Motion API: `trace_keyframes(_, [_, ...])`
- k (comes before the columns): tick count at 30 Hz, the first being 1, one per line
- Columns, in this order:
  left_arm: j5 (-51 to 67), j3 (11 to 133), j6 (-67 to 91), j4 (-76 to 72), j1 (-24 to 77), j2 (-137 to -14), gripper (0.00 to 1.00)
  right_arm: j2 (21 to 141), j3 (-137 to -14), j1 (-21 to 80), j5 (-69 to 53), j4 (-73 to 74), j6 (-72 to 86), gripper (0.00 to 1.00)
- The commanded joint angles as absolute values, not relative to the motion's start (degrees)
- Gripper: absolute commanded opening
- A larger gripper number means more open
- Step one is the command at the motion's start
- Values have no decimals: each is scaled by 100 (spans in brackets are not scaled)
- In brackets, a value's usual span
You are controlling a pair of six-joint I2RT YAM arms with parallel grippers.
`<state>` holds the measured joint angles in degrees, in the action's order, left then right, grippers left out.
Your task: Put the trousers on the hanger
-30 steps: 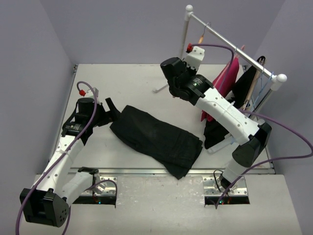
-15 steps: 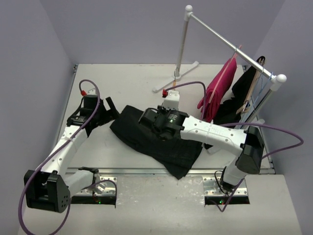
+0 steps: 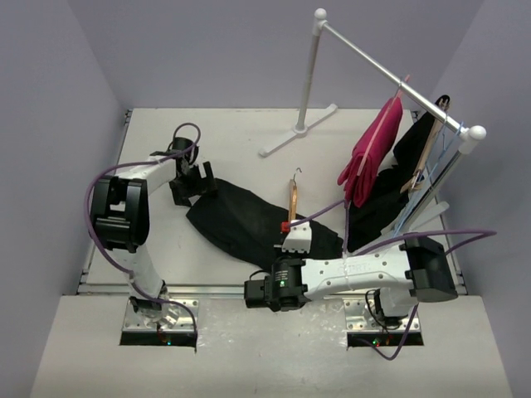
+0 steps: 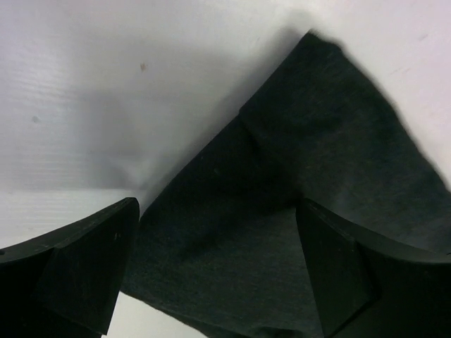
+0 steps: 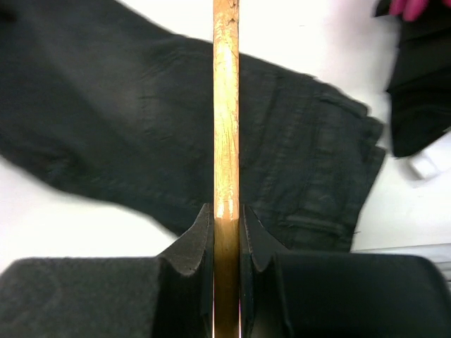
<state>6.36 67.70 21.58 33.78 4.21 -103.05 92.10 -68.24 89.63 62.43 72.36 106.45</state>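
Here, right gripper (image 5: 225,211) pinches hanger (image 3: 292,203), holding it edge-on above trousers (image 3: 249,228), which lie flat mid-worktop (image 3: 232,141), likely for threading. Left gripper (image 4: 218,264), fingers spread, hovers over fabric corner at 10 o'clock, apparently poised to lift.

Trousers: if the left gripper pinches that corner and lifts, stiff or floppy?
Probably floppy: the trousers lie flat with soft folds, so they would likely drape and trail from one pinched corner. Likely not slippery: the fabric looks matte in the left wrist view, under the open left gripper.
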Motion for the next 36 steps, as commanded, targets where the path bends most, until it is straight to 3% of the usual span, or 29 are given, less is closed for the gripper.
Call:
trace_keyframes(1, [814,6972,1729,3802,395,-10418,87,8928,-6127,9359,6407,8515,12647,0])
trace_keyframes(3, [599,6979,1696,3849,396,-10599,86,8676,-5925,9483,6399,8298,12639,0])
trace_keyframes(6, [615,6978,1626,3835,396,-11137,70,8362,-5466,9599,6330,7215,11601,0])
trace_keyframes(7, [668,6990,1634,3797,396,-11266,58,8279,-5334,9622,6257,6827,11268,0])
trace_keyframes(9, [894,7041,1678,3701,396,-11539,22,8119,-5014,9652,6087,6038,10761,0])
trace_keyframes(12, [853,7018,1913,3543,374,-11488,1,8070,-4668,9659,6022,5322,10299,0])
trace_keyframes(21, [41,6557,3463,3024,-334,-10450,0,8028,-4588,9557,6820,5001,9690,0])
trace_keyframes(25, [-533,5902,4353,2924,-1083,-9656,0,7944,-4853,9365,6976,4410,8308,0])
trace_keyframes(27, [-680,5653,4553,2839,-1378,-9381,0,7914,-4895,9234,6710,3476,7068,0])
trace_keyframes(31, [-1098,5367,4945,2965,-1744,-8997,0,7754,-4309,8723,5053,307,4307,0])
trace_keyframes(36, [-496,4869,5200,2844,-1793,-8551,0,8598,-5405,8563,4940,258,3769,0])
